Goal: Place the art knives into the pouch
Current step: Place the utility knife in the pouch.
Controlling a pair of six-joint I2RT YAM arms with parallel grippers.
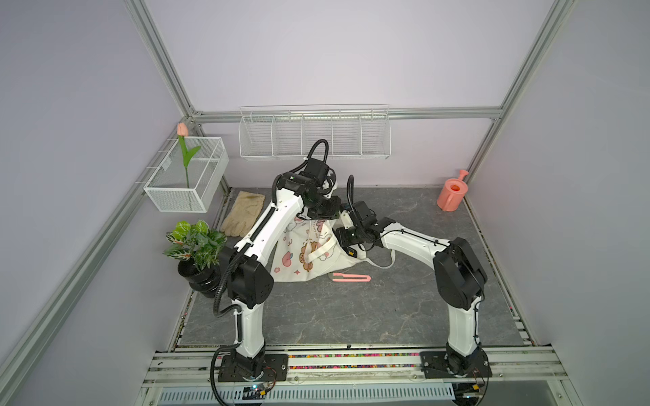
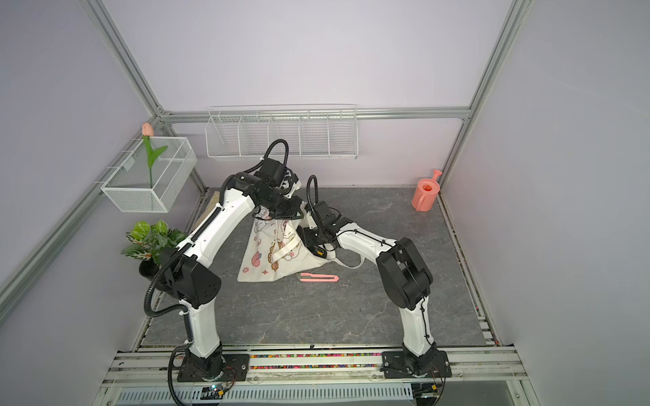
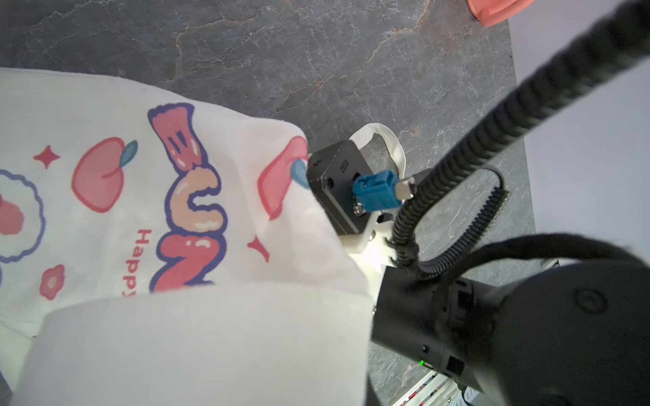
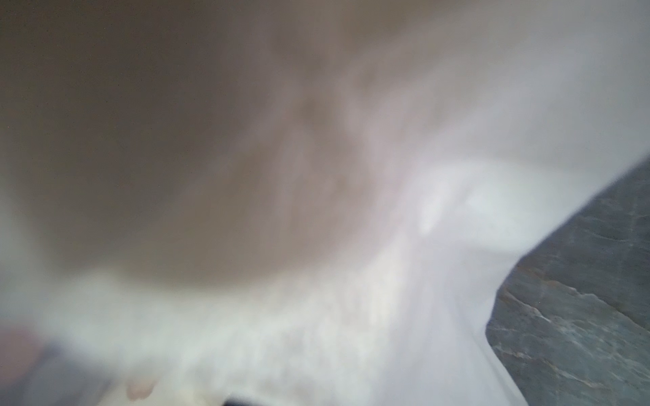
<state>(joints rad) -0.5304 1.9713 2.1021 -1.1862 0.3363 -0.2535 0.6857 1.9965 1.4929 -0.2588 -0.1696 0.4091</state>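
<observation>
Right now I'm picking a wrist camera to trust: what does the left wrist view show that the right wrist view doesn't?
Only the left wrist view: the pouch's printed peaches and letters, the other arm's camera with its blue plug, part of the pink watering can. Only the right wrist view: nothing of its own, just blurred cloth. Both: the pouch and the grey table.

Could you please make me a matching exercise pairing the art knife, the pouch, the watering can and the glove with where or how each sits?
Things:
1. art knife
2. pouch
3. watering can
4. glove

Places or states:
a. upright in the far right corner of the table
b. flat in the open, mid-table
c. top bunched and raised, bottom resting down
d. flat by the far left edge

Pairs: 1-b, 2-c, 3-a, 4-d.
</observation>
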